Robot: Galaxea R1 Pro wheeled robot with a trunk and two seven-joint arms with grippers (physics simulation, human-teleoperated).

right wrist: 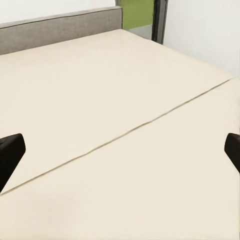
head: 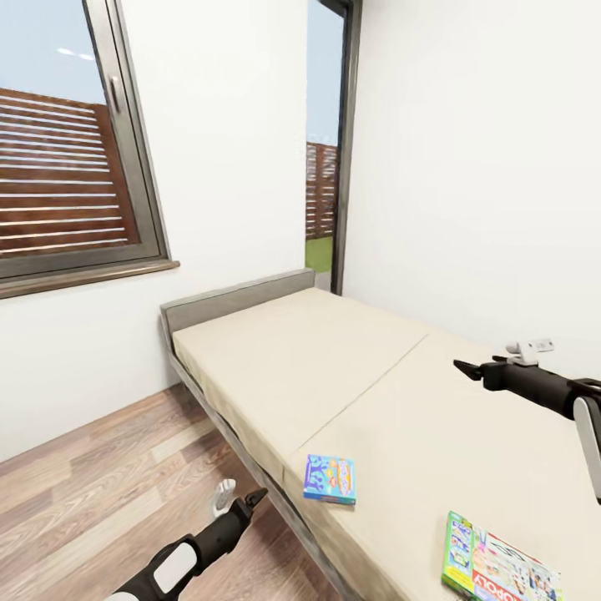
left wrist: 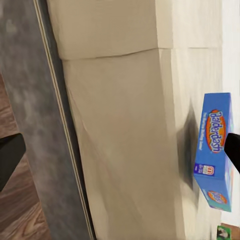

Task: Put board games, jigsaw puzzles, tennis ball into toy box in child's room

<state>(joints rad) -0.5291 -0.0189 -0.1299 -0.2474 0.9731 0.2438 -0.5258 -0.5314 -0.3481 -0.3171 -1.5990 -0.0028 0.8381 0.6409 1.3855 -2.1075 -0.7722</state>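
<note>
A small blue board game lies flat near the bed's front edge; in the left wrist view it reads "Balderdash". A green-white board game lies further right on the mattress, partly cut off by the picture edge. My left gripper hangs open beside the bed frame, low and left of the blue box, with nothing between its fingers. My right gripper is open above the bare mattress, well away from both boxes. The table, toy box, jigsaw puzzles and tennis ball are out of view.
The beige bed with a grey headboard stands along the right wall. Wooden floor runs along its left side. A window and a narrow glass door are in the far wall.
</note>
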